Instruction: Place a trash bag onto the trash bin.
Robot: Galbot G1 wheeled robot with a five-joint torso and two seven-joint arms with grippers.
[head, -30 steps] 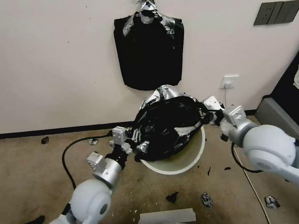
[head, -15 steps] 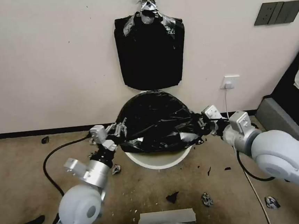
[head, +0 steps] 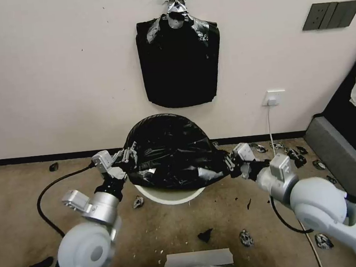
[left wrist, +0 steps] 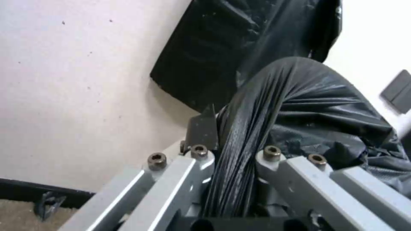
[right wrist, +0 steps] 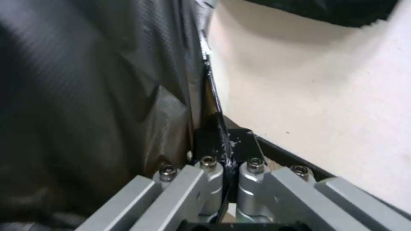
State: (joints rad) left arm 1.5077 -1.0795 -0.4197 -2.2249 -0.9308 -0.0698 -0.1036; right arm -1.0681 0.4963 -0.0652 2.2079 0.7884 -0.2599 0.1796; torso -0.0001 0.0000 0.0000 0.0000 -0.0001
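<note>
The left gripper (head: 127, 157) has its jaws clamped on a bunched edge of the trash bag (head: 173, 150), and the right gripper (head: 231, 163) pinches the opposite edge. The bag stretches side to side between them, ballooned over the far part of the trash bin (head: 167, 196), whose near rim shows uncovered; what is inside is hidden.

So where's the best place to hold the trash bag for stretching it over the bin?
By its gathered side edges, one from each flank, as the left gripper and right gripper do: the trash bag balloons above the bin, leaving only those bunched edges pinchable.
</note>
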